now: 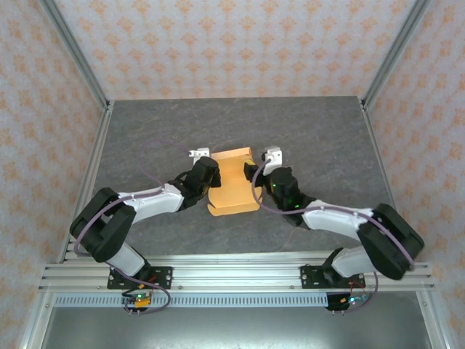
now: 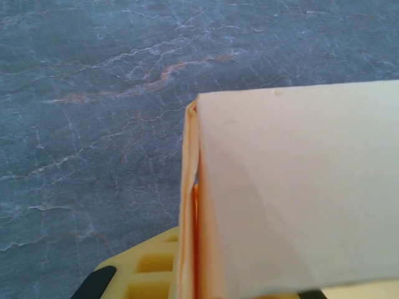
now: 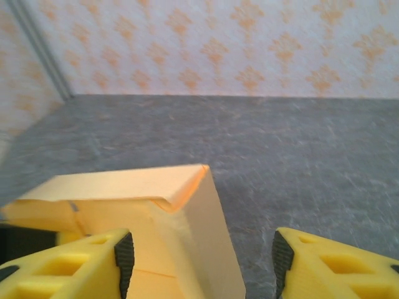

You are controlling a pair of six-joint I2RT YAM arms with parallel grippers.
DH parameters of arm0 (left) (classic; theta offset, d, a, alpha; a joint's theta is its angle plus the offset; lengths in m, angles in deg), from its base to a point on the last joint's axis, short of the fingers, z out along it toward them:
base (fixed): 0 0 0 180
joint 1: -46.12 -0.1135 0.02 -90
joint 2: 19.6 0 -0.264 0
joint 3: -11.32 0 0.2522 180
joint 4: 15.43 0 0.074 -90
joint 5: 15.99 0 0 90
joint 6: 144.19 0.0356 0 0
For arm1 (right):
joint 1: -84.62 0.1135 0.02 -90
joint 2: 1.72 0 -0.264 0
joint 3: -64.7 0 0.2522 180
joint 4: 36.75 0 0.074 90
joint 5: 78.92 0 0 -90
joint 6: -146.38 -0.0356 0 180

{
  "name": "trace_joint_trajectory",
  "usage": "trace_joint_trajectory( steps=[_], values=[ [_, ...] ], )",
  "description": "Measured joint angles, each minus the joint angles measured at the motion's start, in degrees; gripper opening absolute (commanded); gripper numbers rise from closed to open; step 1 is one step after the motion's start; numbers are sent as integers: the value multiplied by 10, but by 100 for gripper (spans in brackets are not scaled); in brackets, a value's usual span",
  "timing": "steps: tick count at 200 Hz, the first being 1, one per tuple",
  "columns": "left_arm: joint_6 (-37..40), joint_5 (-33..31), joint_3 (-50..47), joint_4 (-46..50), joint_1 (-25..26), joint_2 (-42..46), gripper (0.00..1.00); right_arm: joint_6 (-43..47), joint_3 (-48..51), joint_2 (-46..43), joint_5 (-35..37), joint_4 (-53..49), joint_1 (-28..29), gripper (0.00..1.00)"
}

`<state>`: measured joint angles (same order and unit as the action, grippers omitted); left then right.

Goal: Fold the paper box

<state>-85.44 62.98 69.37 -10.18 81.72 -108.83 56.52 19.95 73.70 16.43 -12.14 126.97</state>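
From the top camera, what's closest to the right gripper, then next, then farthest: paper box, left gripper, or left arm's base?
1. paper box, right beside the right gripper, on its left.
2. left gripper, on the box's other side.
3. left arm's base, at the near left edge.

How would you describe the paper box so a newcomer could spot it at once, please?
Look at the middle of the grey table. The paper box lies there between the left arm and right arm. It alone is tan cardboard.

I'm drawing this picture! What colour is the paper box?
The paper box is light orange-tan, plain with no pattern. It shows best in the top external view.
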Motion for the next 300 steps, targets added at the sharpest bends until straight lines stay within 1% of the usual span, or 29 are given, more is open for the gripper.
trace_joint_trajectory(
  steps=[15,36,56,66,82,111,127,141,151,171,190,214,233,252,268,283,300],
  values=[
    [0,-1,2,13,0,0,0,14,13,-50,-40,-16,-13,72],
    [0,-2,3,20,0,0,0,34,29,-109,-83,-46,-40,72],
    [0,-1,9,31,0,-1,0,70,25,-130,-122,-91,-65,71],
    [0,1,12,32,0,-1,0,98,14,-123,-144,-122,-69,68],
    [-1,5,14,32,0,-1,0,133,-8,-92,-171,-160,-69,66],
    [-5,21,18,38,0,-1,0,175,-26,-28,-178,-174,-69,63],
    [-7,32,20,40,0,-1,0,189,-41,9,-174,-175,-69,54],
    [-10,38,21,41,0,-1,0,194,-65,43,-165,-173,-69,43],
    [-14,44,21,41,0,-1,0,203,-82,65,-151,-164,-69,33],
    [-23,50,22,41,0,-1,0,201,-106,105,-94,-133,-62,21],
    [-38,57,22,41,0,-1,0,196,-118,138,-11,-101,-42,17],
    [-54,67,22,40,0,-1,0,186,-143,185,109,-73,-11,16],
    [-68,72,22,38,0,-1,0,176,-170,223,204,-58,15,13],
    [-75,73,23,38,-1,-1,0,158,-188,253,283,-47,37,15],
    [-78,74,24,38,-2,-1,0,138,-190,259,318,-43,45,22],
    [-82,76,24,36,-2,-1,0,124,-189,259,322,-35,45,28],
    [-83,73,26,42,-2,-1,0,115,-183,255,295,-27,38,34]
  ],
)
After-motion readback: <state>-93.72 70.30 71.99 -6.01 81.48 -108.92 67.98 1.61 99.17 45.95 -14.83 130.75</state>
